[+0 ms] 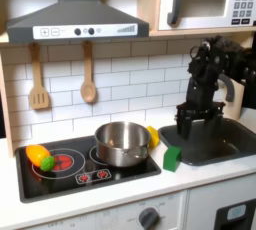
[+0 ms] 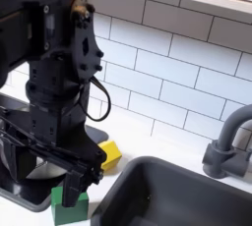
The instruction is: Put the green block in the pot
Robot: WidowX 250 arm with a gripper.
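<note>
Pot (image 1: 121,142) sits on the stove. Green block (image 1: 172,158) is on the bench just right of the pot in the first exterior view, and the end effector (image 1: 186,120) hangs above the block, slightly right; can't tell how open.

1. First exterior view: frontal, slightly raised, set back; faces the white tiled wall (image 1: 120,79) across the whole toy kitchen.
2. Second exterior view: very near the black robot arm (image 2: 59,83), low, angled across the dark sink basin (image 2: 172,196).
3. Both exterior views share arm, sink, small green block (image 1: 172,158) (image 2: 69,210), tiles.
</note>
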